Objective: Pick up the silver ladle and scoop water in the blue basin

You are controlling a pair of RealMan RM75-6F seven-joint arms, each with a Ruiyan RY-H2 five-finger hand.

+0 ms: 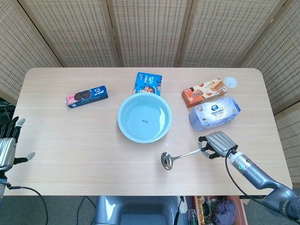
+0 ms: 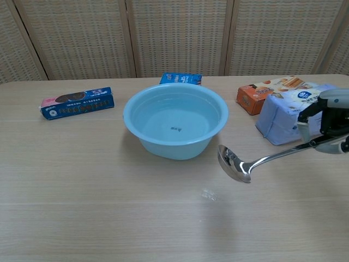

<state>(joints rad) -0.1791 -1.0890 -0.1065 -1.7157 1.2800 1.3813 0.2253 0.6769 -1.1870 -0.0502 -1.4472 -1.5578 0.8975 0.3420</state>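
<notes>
My right hand (image 1: 216, 144) (image 2: 328, 120) grips the far end of the silver ladle's handle. The ladle (image 1: 177, 156) (image 2: 248, 162) hangs in the air above the table, its bowl pointing left, just to the right and in front of the blue basin (image 1: 144, 117) (image 2: 175, 126). The basin holds clear water and stands at the table's middle. My left hand (image 1: 8, 144) stays off the table's left edge with its fingers spread and nothing in them; it does not show in the chest view.
A blue biscuit box (image 1: 87, 96) (image 2: 77, 102) lies left of the basin, another blue box (image 1: 148, 83) behind it. An orange wafer box (image 1: 204, 92) and a pale blue tissue pack (image 1: 214, 113) (image 2: 294, 113) lie right of the basin, close to my right hand.
</notes>
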